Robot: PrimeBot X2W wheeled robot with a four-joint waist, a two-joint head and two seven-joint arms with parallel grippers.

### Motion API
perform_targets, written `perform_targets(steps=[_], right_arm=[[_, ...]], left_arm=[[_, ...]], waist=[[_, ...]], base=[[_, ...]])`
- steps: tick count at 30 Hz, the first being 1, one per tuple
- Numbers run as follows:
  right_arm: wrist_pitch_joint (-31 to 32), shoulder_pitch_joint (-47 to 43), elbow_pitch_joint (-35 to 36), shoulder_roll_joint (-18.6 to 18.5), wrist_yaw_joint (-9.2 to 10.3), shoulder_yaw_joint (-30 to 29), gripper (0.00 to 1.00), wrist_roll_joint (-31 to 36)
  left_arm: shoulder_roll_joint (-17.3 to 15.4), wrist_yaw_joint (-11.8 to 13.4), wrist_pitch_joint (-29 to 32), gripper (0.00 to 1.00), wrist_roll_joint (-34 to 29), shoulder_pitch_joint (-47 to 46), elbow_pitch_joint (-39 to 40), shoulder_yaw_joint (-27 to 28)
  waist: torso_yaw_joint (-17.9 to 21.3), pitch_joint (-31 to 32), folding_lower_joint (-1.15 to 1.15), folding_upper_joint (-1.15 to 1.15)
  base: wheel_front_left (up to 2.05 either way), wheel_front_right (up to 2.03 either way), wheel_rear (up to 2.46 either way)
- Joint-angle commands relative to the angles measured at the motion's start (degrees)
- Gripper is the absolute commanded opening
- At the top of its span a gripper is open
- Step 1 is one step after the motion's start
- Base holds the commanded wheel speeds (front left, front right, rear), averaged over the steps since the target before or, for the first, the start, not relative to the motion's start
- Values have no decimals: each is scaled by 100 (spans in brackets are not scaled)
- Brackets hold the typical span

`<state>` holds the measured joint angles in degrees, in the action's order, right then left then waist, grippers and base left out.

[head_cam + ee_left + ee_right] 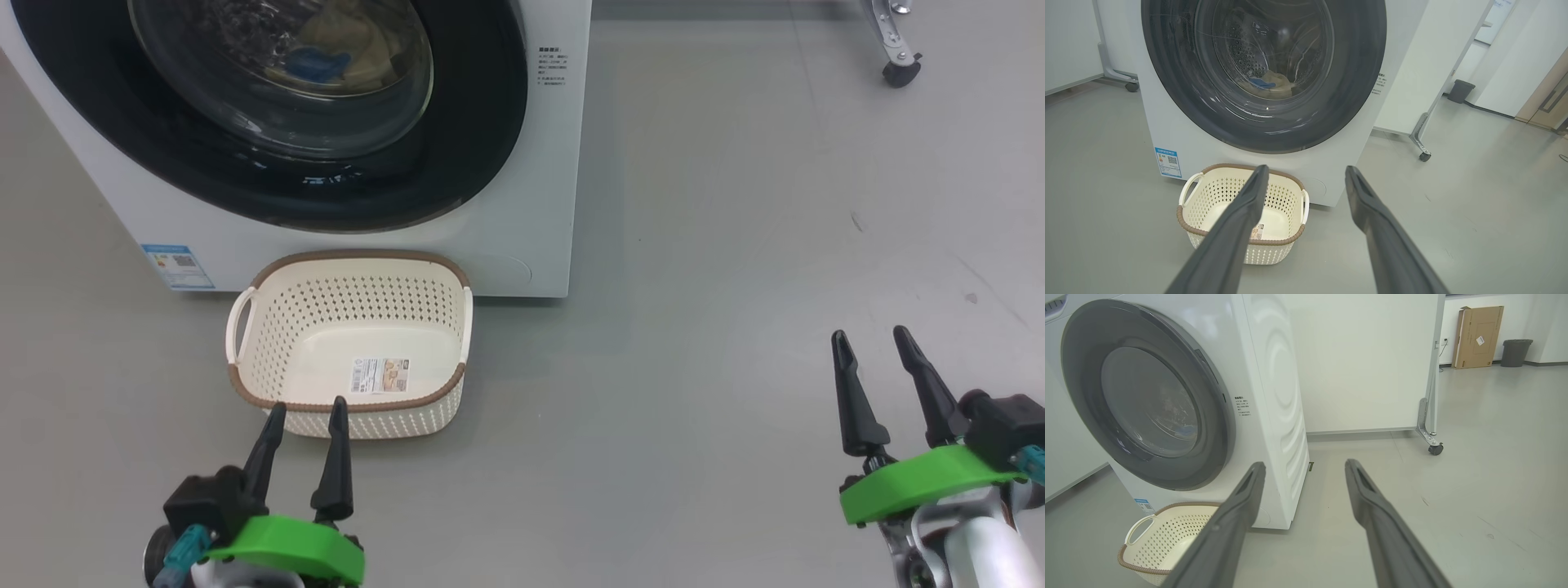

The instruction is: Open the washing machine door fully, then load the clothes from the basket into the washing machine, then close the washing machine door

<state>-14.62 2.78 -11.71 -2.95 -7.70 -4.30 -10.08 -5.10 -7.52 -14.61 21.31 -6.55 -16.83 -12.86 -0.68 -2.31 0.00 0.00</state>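
The white washing machine (522,163) stands ahead with its round black-rimmed door (457,122) shut. Through the glass I see the cream clothes (359,49) with a blue patch lying in the drum; they also show as clothes (1271,83) in the left wrist view. The cream basket (269,384) with brown rim sits on the floor against the machine's front, holding nothing but its label sticker. My left gripper (308,412) is open just short of the basket's near rim. My right gripper (870,336) is open over bare floor, far right of the machine.
A wheeled stand's caster (900,73) sits at the far right on the grey floor. White partition panels on casters (1435,448) stand behind the machine. A dark bin (1517,352) and a cardboard box (1478,335) rest against the far wall.
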Motion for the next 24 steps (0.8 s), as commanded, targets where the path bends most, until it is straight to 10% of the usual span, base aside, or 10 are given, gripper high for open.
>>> perform_targets(steps=[1, 24], right_arm=[[-38, 125, 165, -100, 21, 113, 100, 0], [-38, 119, 127, -100, 21, 143, 100, -10]], left_arm=[[-126, 3, -39, 100, 23, -131, 158, 200], [-136, 3, -39, 100, 232, -122, 47, 164]], waist=[[-1, -1, 0, 0], [18, 62, 0, 0]], base=[[0, 0, 0], [0, 0, 0]])
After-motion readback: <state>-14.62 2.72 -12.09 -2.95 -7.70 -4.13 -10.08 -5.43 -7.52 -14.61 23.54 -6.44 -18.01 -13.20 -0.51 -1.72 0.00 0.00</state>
